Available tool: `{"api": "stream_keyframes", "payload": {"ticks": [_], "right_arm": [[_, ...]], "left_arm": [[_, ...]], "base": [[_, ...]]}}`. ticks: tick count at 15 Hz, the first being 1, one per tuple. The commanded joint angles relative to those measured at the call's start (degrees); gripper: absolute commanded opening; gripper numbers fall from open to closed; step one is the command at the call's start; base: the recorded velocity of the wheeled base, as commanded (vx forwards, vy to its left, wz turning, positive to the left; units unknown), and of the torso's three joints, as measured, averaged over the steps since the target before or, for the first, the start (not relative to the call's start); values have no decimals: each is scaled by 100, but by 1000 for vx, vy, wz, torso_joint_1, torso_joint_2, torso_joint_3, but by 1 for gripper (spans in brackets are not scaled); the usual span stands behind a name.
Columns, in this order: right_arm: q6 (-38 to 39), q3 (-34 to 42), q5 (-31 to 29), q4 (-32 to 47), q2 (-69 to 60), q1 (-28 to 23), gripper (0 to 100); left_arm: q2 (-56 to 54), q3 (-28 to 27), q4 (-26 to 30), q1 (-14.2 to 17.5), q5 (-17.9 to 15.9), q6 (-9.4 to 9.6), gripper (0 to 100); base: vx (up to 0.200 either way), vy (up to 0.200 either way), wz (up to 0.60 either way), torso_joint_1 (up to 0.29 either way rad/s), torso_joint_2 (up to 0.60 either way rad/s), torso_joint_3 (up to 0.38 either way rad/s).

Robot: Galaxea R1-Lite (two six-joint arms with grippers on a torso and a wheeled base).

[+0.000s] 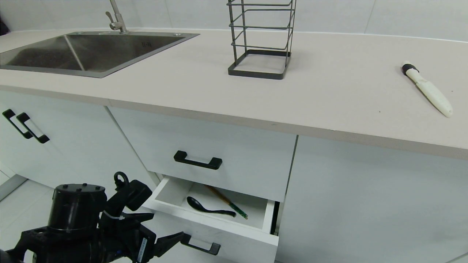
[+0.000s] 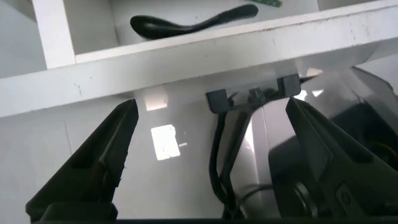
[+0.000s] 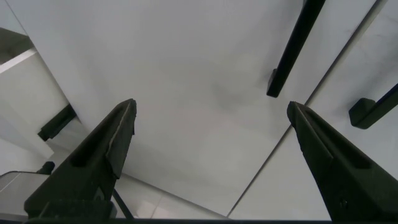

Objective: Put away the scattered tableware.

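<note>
Bright even light — soft shadows, edges bent

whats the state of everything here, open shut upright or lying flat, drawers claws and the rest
lower drawer, pulled open
upper drawer, shut
left cabinet doors, shut
black spoon, lying in the lower drawer
chopsticks, lying in the lower drawer beside the black spoon
wire rack, upright on the countertop
white-handled utensil, lying flat on the countertop
left claw, open, by the lower drawer's handle
right claw, open

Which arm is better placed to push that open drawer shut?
Left. The left claw, open, sits at the handle of the drawer; the right claw faces shut cabinet doors.
</note>
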Motion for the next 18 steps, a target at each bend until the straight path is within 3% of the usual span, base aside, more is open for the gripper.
{"api": "stream_keyframes", "payload": {"ticks": [1, 9, 18], "right_arm": [[-2, 0, 1, -1, 7, 1, 100], [-2, 0, 1, -1, 7, 1, 100], [-2, 0, 1, -1, 7, 1, 100]], "left_arm": [[303, -4, -201, 0, -4, 3, 100], [646, -540, -570, -106, -30, -14, 100], [848, -804, -579, -97, -22, -32, 100]], "base": [[0, 0, 0, 0, 0, 0], [0, 0, 0, 0, 0, 0], [0, 0, 0, 0, 0, 0]]}}
